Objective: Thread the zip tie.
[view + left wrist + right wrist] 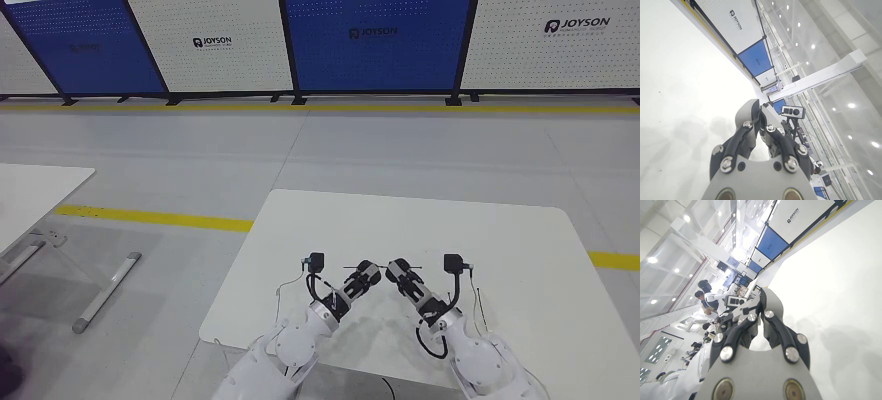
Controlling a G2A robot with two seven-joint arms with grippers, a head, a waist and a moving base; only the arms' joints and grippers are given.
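Both grippers are held level well above the near part of the white table, tips facing each other and almost touching. My left gripper is shut, with a thin black strip of the zip tie running between its fingers. My right gripper is also shut, and a black piece of the zip tie lies across its fingers. The right gripper sits just past the left one's tip in the left wrist view. How the two ends of the tie meet is hidden.
The white table stretches bare ahead and to both sides of the grippers. A second white table stands off to the left, with a metal bar on the floor beside it. Blue and white panels close the back.
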